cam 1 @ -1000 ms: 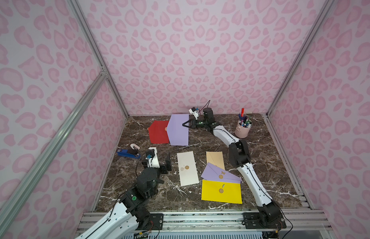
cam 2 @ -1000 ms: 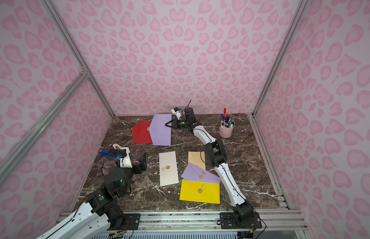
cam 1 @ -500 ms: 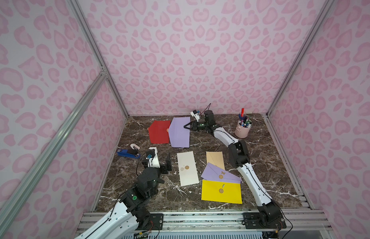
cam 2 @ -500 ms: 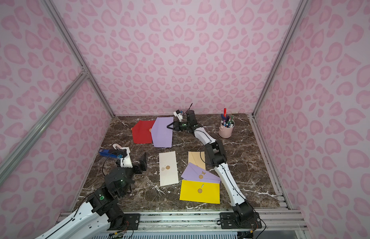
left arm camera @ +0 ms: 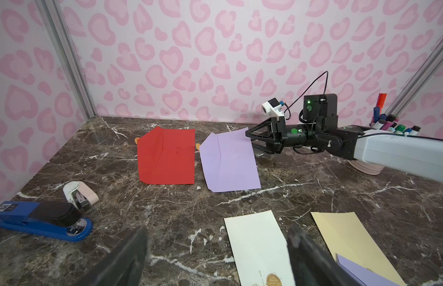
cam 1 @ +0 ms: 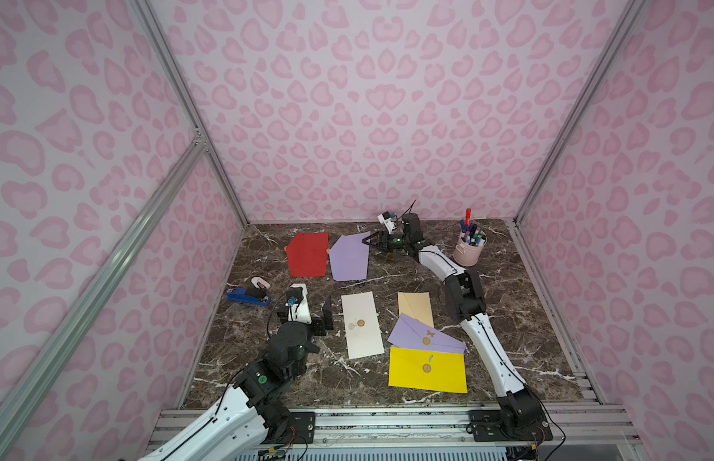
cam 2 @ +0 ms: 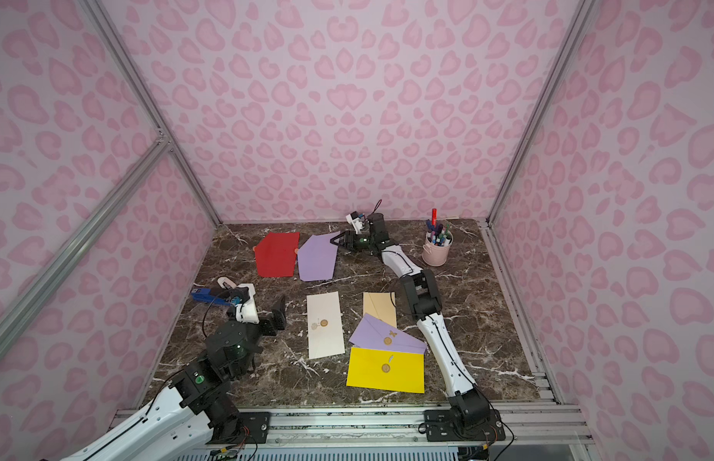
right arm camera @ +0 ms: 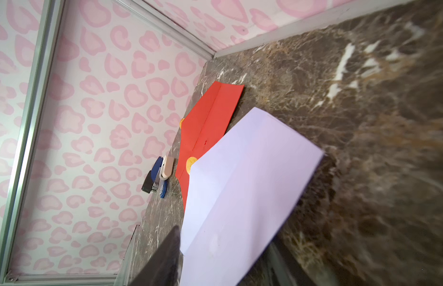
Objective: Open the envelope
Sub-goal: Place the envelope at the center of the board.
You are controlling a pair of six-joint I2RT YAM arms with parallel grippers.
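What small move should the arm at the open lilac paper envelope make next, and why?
Probably draw the right hand straight back off the open lilac paper envelope: its flap lies unfolded, like the red paper envelope beside it, and the hand's jaws stand apart around its corner, gripping nothing.

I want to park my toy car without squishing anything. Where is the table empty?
The biggest bare stretch of table lies between the right arm and the right wall, in front of the pen cup. Another runs along the front edge, before the white envelope. The middle is crowded: the yellow envelope and its neighbours lie bunched together.
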